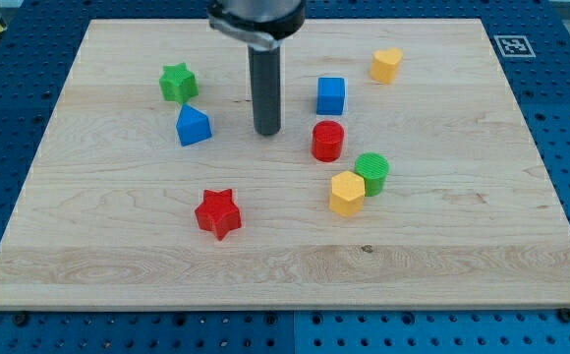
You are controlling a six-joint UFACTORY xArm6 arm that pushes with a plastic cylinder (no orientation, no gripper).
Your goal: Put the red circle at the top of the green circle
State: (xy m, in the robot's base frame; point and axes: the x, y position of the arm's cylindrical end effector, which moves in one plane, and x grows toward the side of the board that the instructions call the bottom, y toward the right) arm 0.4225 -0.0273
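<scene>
The red circle [327,141] stands near the board's middle. The green circle [371,172] sits to its lower right, a small gap apart. My tip [267,132] rests on the board just left of the red circle, about a block's width away, at nearly the same height in the view. It touches no block.
A yellow hexagon-like block [346,193] touches the green circle's lower left. A blue cube [331,95] lies above the red circle. A blue wedge-like block [194,126], a green star [178,83], a red star [217,213] and a yellow block [386,65] lie around on the wooden board [118,265].
</scene>
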